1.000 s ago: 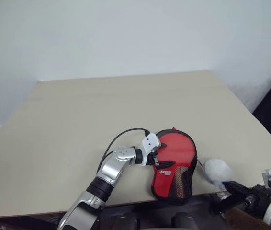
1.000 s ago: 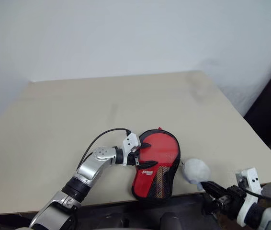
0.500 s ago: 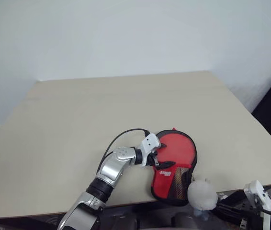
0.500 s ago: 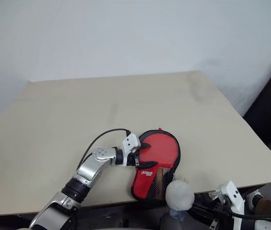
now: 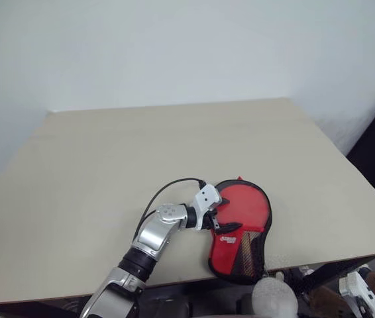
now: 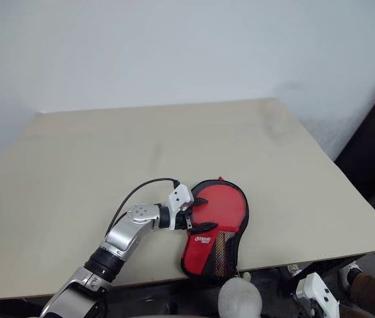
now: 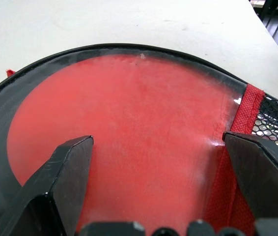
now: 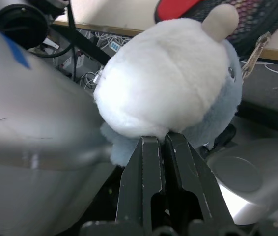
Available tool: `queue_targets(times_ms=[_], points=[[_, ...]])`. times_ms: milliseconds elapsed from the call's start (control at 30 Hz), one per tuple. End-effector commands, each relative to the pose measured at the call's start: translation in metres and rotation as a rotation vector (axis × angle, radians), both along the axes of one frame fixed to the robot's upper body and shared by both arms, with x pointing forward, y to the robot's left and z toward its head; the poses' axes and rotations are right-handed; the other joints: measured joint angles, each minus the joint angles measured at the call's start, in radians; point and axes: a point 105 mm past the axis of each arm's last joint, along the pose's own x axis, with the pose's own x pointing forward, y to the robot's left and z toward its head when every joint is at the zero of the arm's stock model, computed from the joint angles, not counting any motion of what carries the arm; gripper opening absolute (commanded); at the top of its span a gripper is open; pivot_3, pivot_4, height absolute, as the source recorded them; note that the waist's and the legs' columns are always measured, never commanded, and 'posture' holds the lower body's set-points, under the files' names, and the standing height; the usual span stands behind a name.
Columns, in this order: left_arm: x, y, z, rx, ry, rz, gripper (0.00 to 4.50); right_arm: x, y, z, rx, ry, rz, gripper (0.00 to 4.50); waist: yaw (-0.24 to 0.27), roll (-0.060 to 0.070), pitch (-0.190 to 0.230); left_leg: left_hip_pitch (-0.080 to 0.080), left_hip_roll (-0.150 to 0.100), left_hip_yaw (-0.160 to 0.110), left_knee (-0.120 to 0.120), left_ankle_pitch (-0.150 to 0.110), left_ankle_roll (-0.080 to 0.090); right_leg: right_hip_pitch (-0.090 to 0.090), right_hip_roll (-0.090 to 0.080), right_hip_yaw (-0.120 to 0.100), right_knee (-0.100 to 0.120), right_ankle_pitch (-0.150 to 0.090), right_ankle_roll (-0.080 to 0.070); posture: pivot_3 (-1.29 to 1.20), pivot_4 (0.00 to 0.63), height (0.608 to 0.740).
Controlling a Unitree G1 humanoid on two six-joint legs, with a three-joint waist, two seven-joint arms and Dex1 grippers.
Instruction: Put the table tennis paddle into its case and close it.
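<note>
Left claw (image 7: 158,162) spread wide over the case (image 5: 244,228), right claw (image 8: 165,142) pinching a plush toy (image 8: 171,86)

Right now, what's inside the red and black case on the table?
Through the clear window of the case, the table tennis paddle shows its round red face. Its handle end is covered by the red fabric panel and black mesh, but part of it shows through the mesh.

The case (image 5: 242,225) near the worktop's front edge is red woven cloth with black mesh, black trim and a hazy clear plastic window. The worktop (image 5: 141,152) looks matt and smooth, pale beige. A fluffy white-and-blue plush toy (image 8: 168,91) looks soft.
</note>
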Motion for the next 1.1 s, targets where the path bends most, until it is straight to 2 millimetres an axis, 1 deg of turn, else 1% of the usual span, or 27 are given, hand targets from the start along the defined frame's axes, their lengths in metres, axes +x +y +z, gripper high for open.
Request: queue_targets(times_ms=[33, 100, 167, 233, 267, 333, 400, 500, 600, 700, 767, 833, 967, 1100], points=[[-0.015, 0.014, -0.046, 0.119, 0.175, 0.028, 4.5, 0.003, 0.002, 0.014, 0.017, -0.062, 0.017, 0.03, 0.0, 0.0, 0.0, 0.0, 0.001, 0.0, 0.0, 0.0, 0.0, 0.0, 0.0, -0.001, -0.002, 0.0, 0.0, 0.0, 0.0, 0.74], [-0.015, 0.014, -0.046, 0.119, 0.175, 0.027, 4.5, 0.024, -0.009, 0.018, 0.013, -0.136, -0.066, 0.03, 0.0, 0.001, 0.0, 0.0, 0.004, 0.0, 0.0, -0.001, 0.001, 0.004, 0.0, -0.006, -0.01, 0.0, 0.0, 0.0, 0.0, 0.74], [-0.015, 0.014, -0.046, 0.119, 0.175, 0.026, 4.5, 0.042, -0.015, 0.022, 0.021, -0.19, -0.138, 0.03, -0.001, 0.001, 0.0, -0.003, 0.009, 0.002, 0.001, -0.002, 0.001, 0.006, 0.0, -0.012, -0.016, 0.0, 0.0, 0.0, 0.0, 0.74], [-0.015, 0.014, -0.046, 0.119, 0.174, 0.026, 4.5, 0.051, -0.016, 0.023, 0.035, -0.209, -0.167, 0.03, 0.0, 0.005, 0.0, -0.005, 0.016, 0.002, 0.001, -0.003, 0.0, 0.01, -0.003, -0.024, -0.026, 0.0, 0.0, 0.0, 0.0, 0.74], [-0.014, 0.013, -0.045, 0.119, 0.173, 0.025, 4.5, 0.058, -0.016, 0.022, 0.035, -0.225, -0.196, 0.03, 0.0, 0.005, 0.0, -0.006, 0.016, 0.002, 0.0, -0.003, 0.0, 0.01, -0.005, -0.028, -0.027, 0.0, 0.0, 0.0, 0.0, 0.74], [-0.014, 0.014, -0.045, 0.121, 0.17, 0.027, 4.5, 0.074, -0.017, 0.015, 0.029, -0.244, -0.266, 0.03, 0.001, 0.005, 0.0, -0.002, 0.015, 0.003, 0.0, -0.003, 0.0, 0.009, -0.011, -0.035, -0.026, 0.0, 0.0, 0.0, 0.0, 0.74], [-0.013, 0.015, -0.045, 0.123, 0.167, 0.034, 4.5, 0.089, -0.017, 0.008, 0.043, -0.246, -0.35, 0.03, 0.002, 0.005, 0.0, -0.001, 0.016, 0.003, -0.001, -0.003, 0.0, 0.009, -0.013, -0.04, -0.026, 0.0, 0.0, 0.0, 0.0, 0.74], [-0.012, 0.017, -0.045, 0.124, 0.167, 0.046, 4.5, 0.1, -0.014, 0.001, 0.06, -0.249, -0.412, 0.03, 0.003, 0.007, 0.0, -0.001, 0.015, 0.002, -0.001, -0.003, 0.0, 0.009, -0.014, -0.041, -0.026, 0.0, 0.0, 0.0, 0.0, 0.74], [-0.011, 0.018, -0.044, 0.126, 0.161, 0.053, 4.5, 0.111, -0.013, -0.016, 0.034, -0.209, -0.481, 0.03, 0.004, 0.007, -0.001, 0.0, 0.015, 0.002, -0.001, -0.003, 0.0, 0.009, -0.014, -0.041, -0.025, 0.0, 0.0, 0.0, 0.0, 0.74], [-0.01, 0.02, -0.044, 0.127, 0.155, 0.061, 4.5, 0.113, -0.009, -0.033, 0.044, -0.135, -0.501, 0.03, 0.003, 0.007, -0.001, 0.0, 0.015, 0.002, -0.001, -0.003, 0.0, 0.009, -0.014, -0.041, -0.025, 0.0, 0.0, 0.0, 0.0, 0.74], [-0.009, 0.021, -0.043, 0.125, 0.156, 0.069, 4.5, 0.12, -0.016, -0.039, -0.022, -0.175, -0.538, 0.03, 0.001, 0.008, -0.003, 0.001, 0.016, 0.002, -0.002, -0.003, 0.0, 0.01, -0.014, -0.041, -0.025, 0.0, 0.0, 0.0, 0.0, 0.74], [-0.007, 0.022, -0.043, 0.125, 0.153, 0.075, 4.5, 0.127, -0.024, -0.044, -0.033, -0.175, -0.599, 0.03, 0.001, 0.01, -0.004, 0.001, 0.016, 0.003, -0.002, -0.003, 0.0, 0.009, -0.014, -0.041, -0.025, 0.0, 0.0, 0.0, 0.0, 0.74], [-0.003, 0.023, -0.042, 0.126, 0.137, 0.086, 4.5, 0.135, -0.031, -0.046, -0.028, -0.173, -0.651, 0.94, 0.0, 0.012, -0.004, 0.001, 0.016, 0.002, -0.002, -0.003, 0.0, 0.009, -0.014, -0.041, -0.024, 0.0, 0.0, 0.0, 0.0, 0.74], [0.002, 0.024, -0.038, 0.123, 0.1, 0.095, 4.5, 0.139, -0.034, -0.045, -0.037, -0.192, -0.676, 2.4, 0.0, 0.012, -0.004, 0.002, 0.016, 0.002, -0.002, -0.003, 0.0, 0.008, -0.013, -0.041, -0.022, 0.0, 0.0, 0.0, 0.0, 0.74]])
